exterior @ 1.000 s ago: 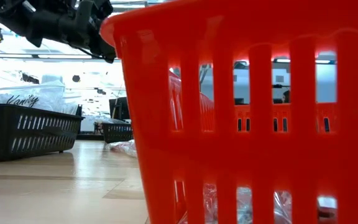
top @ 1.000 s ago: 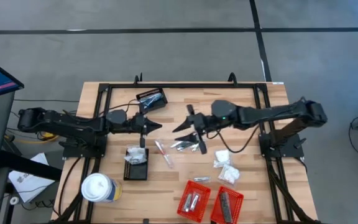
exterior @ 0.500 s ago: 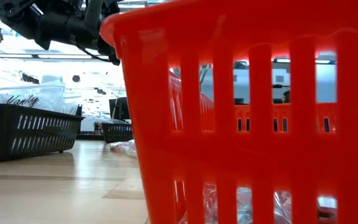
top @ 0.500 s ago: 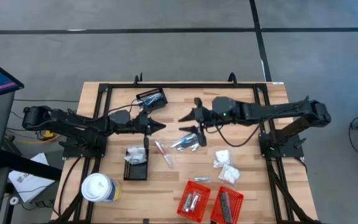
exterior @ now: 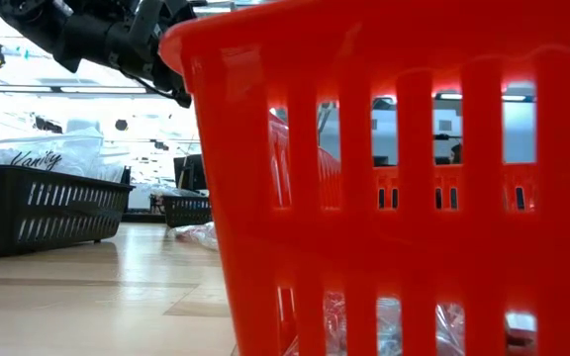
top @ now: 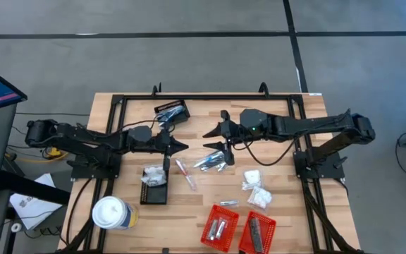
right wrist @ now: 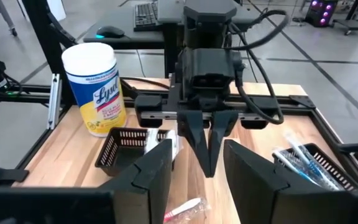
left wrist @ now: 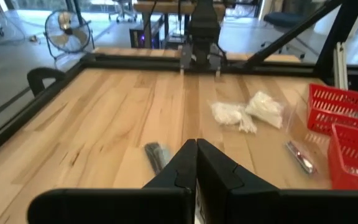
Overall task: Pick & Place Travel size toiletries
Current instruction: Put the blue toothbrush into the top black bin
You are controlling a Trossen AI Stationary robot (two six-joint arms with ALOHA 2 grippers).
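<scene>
In the high view, silvery tubes (top: 210, 162) lie flat mid-table, with a thin pinkish tube (top: 185, 173) beside them and white packets (top: 256, 188) nearer the right. My right gripper (top: 208, 141) hovers open just beyond the silvery tubes, holding nothing. My left gripper (top: 181, 146) is shut and empty, its tips facing the right gripper across a small gap. The right wrist view shows that shut left gripper (right wrist: 207, 146) and the pinkish tube (right wrist: 183, 209). The left wrist view shows a dark grey stick (left wrist: 157, 155), the white packets (left wrist: 247, 112) and a silvery tube (left wrist: 299, 155) lying on the wood.
Two red slotted baskets (top: 221, 226) (top: 258, 232) holding items sit at the near edge; one (exterior: 394, 178) fills the low view. Black baskets stand at the far left (top: 172, 112) and near left (top: 154, 185). A white wipes canister (top: 111, 214) stands at the near-left corner.
My right gripper has drawn back from over the silvery tubes toward the table's far edge and stays open. My left gripper has moved a little toward the table's right. The toiletries have stayed where they were.
</scene>
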